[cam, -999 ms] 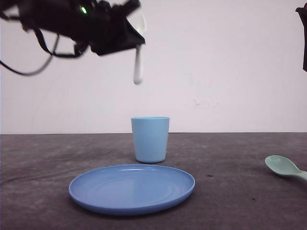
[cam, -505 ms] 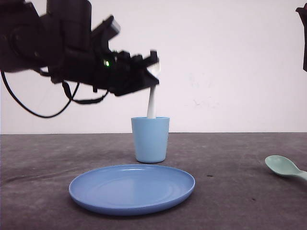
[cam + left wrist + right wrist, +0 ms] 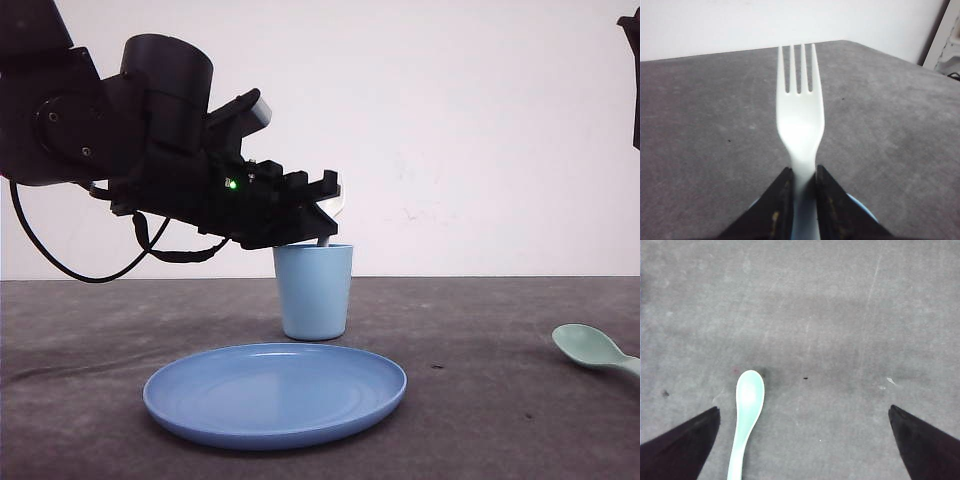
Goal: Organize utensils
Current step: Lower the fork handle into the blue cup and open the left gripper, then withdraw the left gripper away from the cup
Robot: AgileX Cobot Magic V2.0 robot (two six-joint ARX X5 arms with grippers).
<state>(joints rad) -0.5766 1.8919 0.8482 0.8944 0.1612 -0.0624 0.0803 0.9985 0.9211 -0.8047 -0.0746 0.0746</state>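
Over the cup (image 3: pixel 313 290), at the middle of the table (image 3: pixel 500 330), my left gripper (image 3: pixel 325 205) is closed on the neck of the white fork (image 3: pixel 800 120), its two fingers (image 3: pixel 776 202) pinching the handle from either side with the tines pointing up and away from the wrist. I judge this hold to be chosen so that the handle end goes down first: in the front view the handle runs below the fingers and disappears behind the cup rim, so the fork seems to be partly inside the cup, though I cannot tell whether its tip touches the bottom. The blue plate (image 3: pixel 275 392) lies just in front of the cup, bare. The green spoon (image 3: pixel 746 420) lies flat on the table well to the right, bowl facing up, and my right gripper (image 3: pixel 802 440) hangs above it with its fingers spread wide and nothing between them, the spoon nearer one finger than the other; I take this as a waiting pose for the second pick. Compared with several seconds ago, the left arm has dropped and moved right: then the fork hung high above the cup, more recently its handle was just reaching the rim, and now the gripper sits almost level with the rim. Cup, plate and spoon have not shifted
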